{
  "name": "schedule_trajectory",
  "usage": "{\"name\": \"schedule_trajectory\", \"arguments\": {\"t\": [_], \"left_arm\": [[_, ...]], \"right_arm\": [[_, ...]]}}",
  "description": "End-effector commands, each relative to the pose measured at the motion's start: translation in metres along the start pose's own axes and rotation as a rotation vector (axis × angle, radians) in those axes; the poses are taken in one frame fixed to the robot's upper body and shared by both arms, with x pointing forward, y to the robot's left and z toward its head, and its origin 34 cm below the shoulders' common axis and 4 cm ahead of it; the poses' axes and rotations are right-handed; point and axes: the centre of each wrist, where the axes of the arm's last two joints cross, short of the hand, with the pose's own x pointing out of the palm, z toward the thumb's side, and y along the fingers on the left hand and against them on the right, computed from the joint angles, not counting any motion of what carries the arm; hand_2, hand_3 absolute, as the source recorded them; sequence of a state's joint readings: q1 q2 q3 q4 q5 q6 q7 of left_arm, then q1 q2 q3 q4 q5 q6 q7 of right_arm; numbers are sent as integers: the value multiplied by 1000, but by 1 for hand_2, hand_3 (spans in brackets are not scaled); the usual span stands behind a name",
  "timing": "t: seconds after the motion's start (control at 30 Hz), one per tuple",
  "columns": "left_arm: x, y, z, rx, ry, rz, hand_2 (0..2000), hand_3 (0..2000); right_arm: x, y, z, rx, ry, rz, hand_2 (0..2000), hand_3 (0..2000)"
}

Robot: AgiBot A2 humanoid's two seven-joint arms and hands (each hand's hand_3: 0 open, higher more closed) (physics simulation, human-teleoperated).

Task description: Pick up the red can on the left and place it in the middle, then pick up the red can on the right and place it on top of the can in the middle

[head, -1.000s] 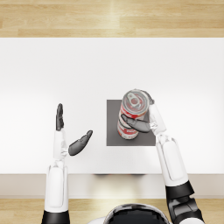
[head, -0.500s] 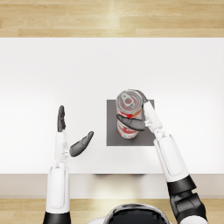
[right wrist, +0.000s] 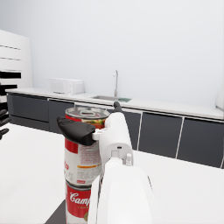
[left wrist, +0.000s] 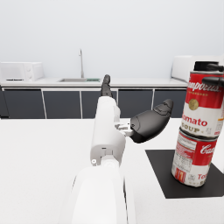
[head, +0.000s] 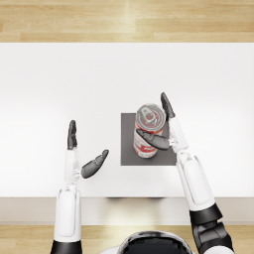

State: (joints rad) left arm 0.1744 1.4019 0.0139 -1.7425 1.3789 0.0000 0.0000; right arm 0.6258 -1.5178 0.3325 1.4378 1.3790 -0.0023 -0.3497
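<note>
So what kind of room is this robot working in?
It looks like a rendered kitchen. Behind the white table runs a counter with a sink and tall tap, a white microwave and dark cabinet fronts. Two soup cans stand stacked on the table, which fits that too.

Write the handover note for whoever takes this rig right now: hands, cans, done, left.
Left hand: open, holding nothing, off to the left of the mat.
Right hand: around the top can, thumb across its front; contact cannot be judged.
Top can stands on the bottom can, on the dark mat.
Done: both cans stacked in the middle.
Left: let go and pull the right hand clear without tipping the stack.
</note>
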Motion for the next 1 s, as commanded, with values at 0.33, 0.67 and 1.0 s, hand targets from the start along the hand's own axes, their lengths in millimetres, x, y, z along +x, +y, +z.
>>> {"name": "schedule_trajectory", "arguments": {"t": [0.33, 0.67, 1.0], "left_arm": [[14, 24, 41, 171, -25, -36, 0, 0], [-4, 48, 60, 247, -27, 41, 0, 0], [-20, 36, 54, 229, -28, 109, 0, 0]], "right_arm": [[-2, 36, 51, -239, -27, -28, 0, 0], [-45, 63, 61, -529, -54, -194, 0, 0], [-79, 78, 40, -612, -73, -357, 0, 0]]}}
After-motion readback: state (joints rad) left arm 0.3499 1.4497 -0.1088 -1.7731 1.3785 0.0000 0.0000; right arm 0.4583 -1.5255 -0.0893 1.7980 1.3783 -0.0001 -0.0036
